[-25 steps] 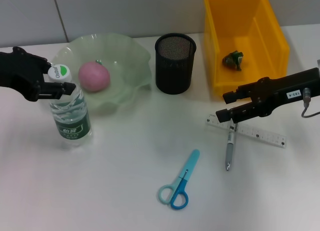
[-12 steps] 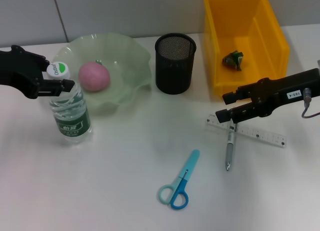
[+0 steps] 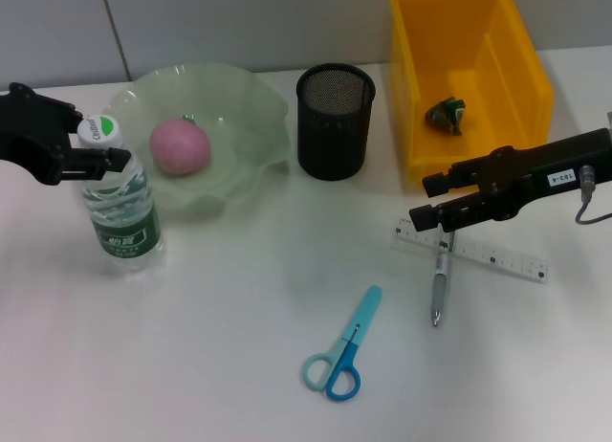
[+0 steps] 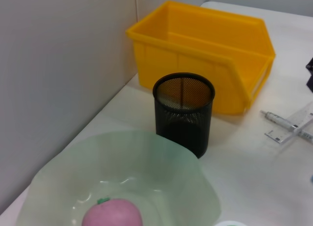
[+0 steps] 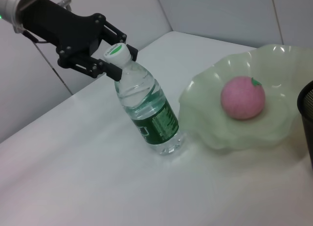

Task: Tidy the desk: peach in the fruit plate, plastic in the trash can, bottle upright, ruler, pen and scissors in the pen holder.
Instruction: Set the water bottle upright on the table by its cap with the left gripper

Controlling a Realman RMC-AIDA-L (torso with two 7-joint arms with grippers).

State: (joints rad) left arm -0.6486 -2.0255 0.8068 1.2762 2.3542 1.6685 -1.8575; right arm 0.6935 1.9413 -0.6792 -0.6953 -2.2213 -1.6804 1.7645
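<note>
Bottle [image 3: 120, 212] further left, left pincer [image 3: 96, 145]

Bright, even overhead light, soft faint shadows, sharp focus throughout all views.

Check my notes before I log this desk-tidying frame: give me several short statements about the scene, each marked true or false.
1. The peach lies in the fruit plate. True.
2. The left end effector grips the bottle at its neck. True.
3. The scissors stand in the pen holder. False: they lie on the table.
4. The pen lies under the ruler. False: it lies across the ruler's top.
5. The trash can holds nothing. False: a crumpled piece of plastic is inside.
</note>
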